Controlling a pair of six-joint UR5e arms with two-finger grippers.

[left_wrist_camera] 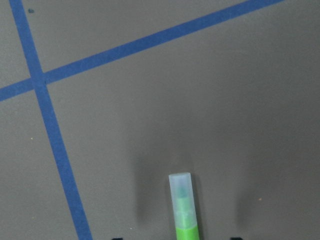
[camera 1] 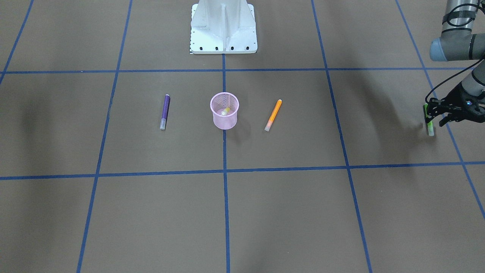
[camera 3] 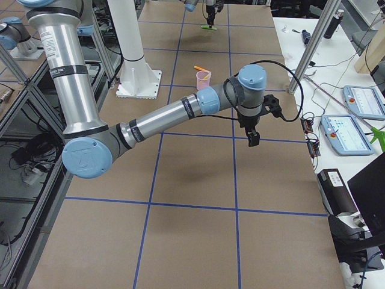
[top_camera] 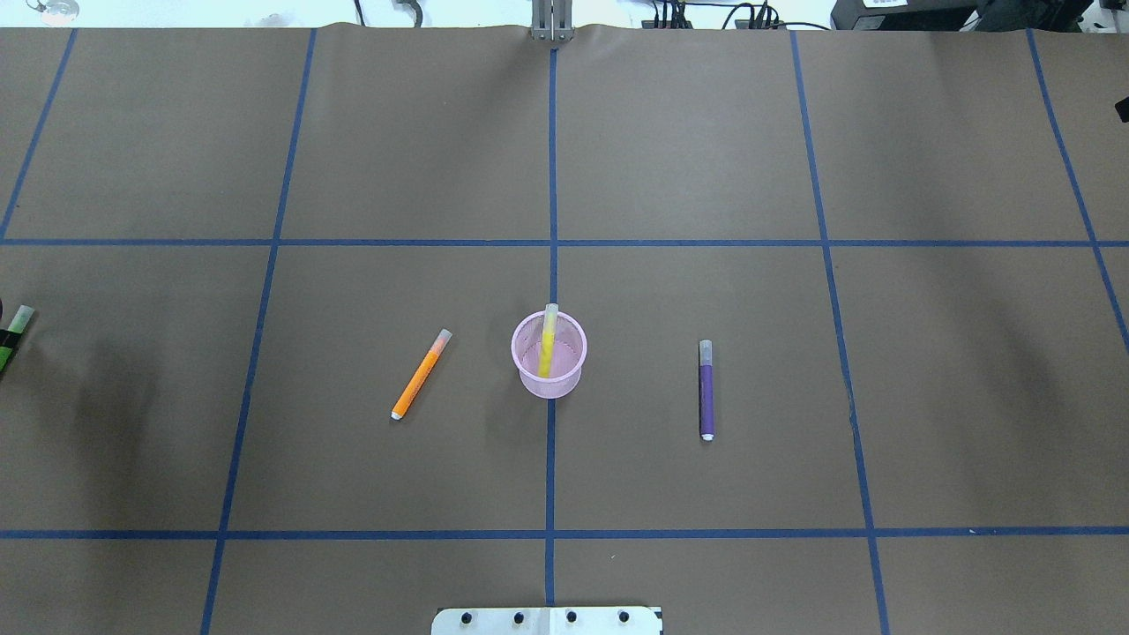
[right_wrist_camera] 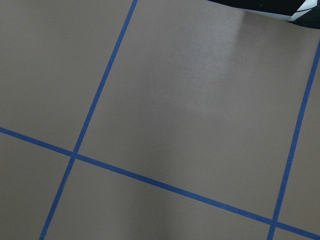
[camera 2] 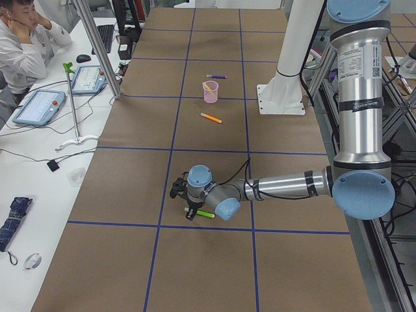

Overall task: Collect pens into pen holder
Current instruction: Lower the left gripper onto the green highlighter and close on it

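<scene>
Closing my left hand around the green pen (camera 1: 429,127), not yet clenched on the barrel, far out at my left end of the desk (camera 1: 288,212) and well apart from the pen holder (camera 1: 224,122). Left wrist cam shows only the pale cap end poking forward; my fingertips are cut off at the bottom edge, just two dark slivers. Overhead clips that hand almost entirely, leaving the cap and a bit of green at the frame edge. Can't tell if the pen touches the desk or sits just above it. Pen holder is upright on the centre line of the blue tape lines (camera 1: 226,212), with the yellowish pen (top_camera: 549,339) leaning inside, pale end at the rim. Orange pen (camera 1: 273,115) lies flat on my left of the holder and purple pen (camera 1: 165,112) flat on my right, both near it and neither touching. Right hand (camera 3: 254,136) shows only in the right side view, pointing down over bare desk; it's released. Its wrist cam gives just brown surface and tape.
</scene>
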